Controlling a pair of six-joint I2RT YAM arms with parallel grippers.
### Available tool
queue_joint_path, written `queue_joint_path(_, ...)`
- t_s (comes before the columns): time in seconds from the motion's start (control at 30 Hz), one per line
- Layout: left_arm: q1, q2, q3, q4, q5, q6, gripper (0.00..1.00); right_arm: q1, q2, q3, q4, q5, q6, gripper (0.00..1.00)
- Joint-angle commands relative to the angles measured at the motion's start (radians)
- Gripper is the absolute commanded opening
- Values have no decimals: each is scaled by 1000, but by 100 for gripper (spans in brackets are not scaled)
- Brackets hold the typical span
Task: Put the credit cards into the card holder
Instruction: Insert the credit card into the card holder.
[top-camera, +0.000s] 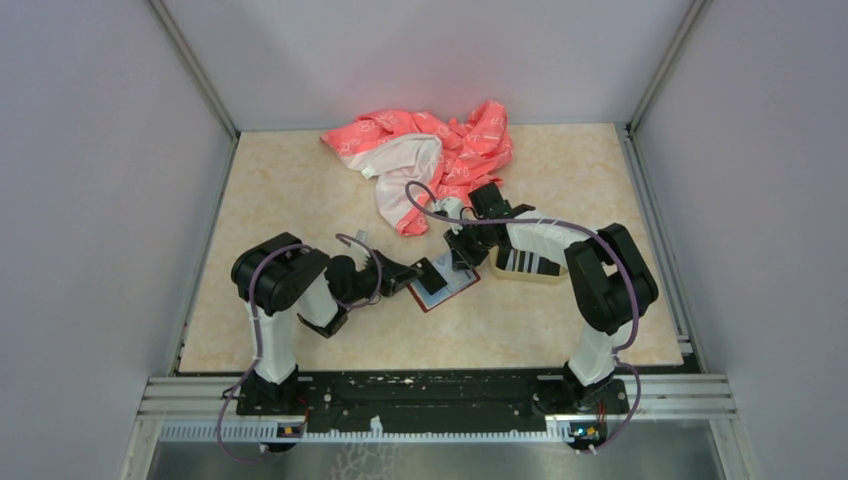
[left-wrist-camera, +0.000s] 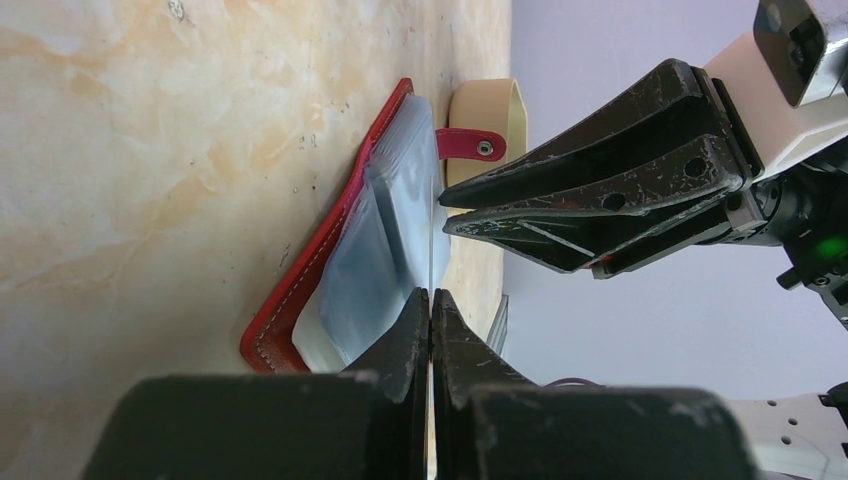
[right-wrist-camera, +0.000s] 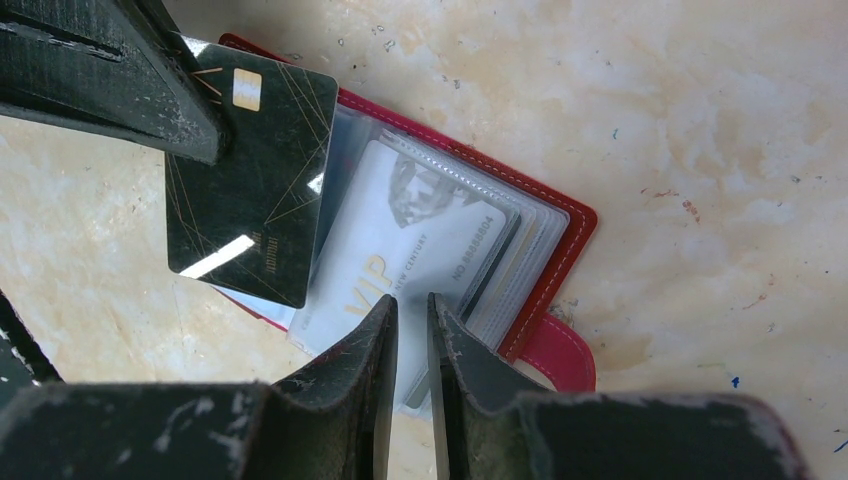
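We look down from high above and behind the arm bases onto the whole table. Our left wrist view skims it sideways, close; our right wrist view looks steeply down, close. All three share the card holder.

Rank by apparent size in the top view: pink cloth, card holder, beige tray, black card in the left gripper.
1. pink cloth
2. card holder and beige tray: alike, both partly covered, unranked
3. black card

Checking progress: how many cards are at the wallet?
2: a black card in the left gripper above the wallet, a pale VIP card sleeved inside it. More may be hidden.
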Motion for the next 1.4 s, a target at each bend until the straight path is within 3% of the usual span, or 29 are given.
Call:
queue_joint_path(0.0,-5,-4,-16,55,-16,20,0,-2,34,5,-62,43,-13,18)
queue_joint_path(1.37,-36,35,14,4,-52,7,0,-2,27,12,-65,26,-7,19)
